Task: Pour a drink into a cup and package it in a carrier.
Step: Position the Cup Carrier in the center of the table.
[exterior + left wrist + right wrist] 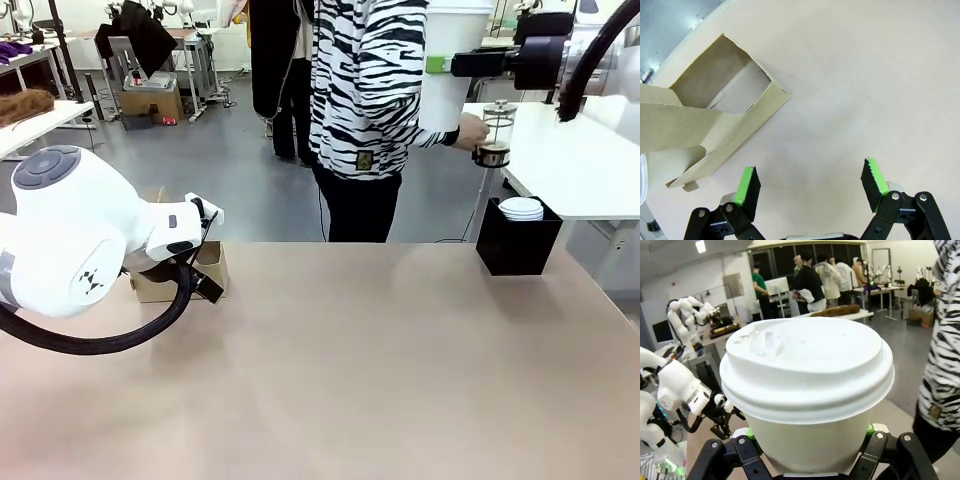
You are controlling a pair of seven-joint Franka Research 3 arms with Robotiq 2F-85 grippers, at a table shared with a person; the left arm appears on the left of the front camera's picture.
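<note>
Left arm (70, 235): smooth white shell with a black cable looped beneath it, over the far-left of the matte beige table (380, 370). Left gripper (810, 167): jaws wide, nothing between them. Its flat green pads (747, 182) face bare tabletop. Carrier (725, 115): plain brown cardboard, a low box with an open rectangular slot and a flat upright tab. It rests on the table just beside the left gripper, apart from it. In the front view it sits half hidden behind the arm, at the table's far left. Person (365, 90): black-and-white striped top, standing at the far side, middle. Cup (810, 405): white paper, walls tapering downward, capped with a domed white plastic lid (805, 360) that has a raised sip spout. It is off the table, high at right in the front view. Right gripper (811, 434): clamped on the cup's wall below the lid, a pad on each side. Jug (495, 130): clear glass cylinder with a metal top, held up beside a white side table (590, 170). The person's hand (468, 135) is on it. Drink (491, 156): dark brown, a shallow layer at the jug's bottom. Box (520, 245): matte black, square-edged, at the table's far right, with a stack of round white lids (521, 208) at its top.
</note>
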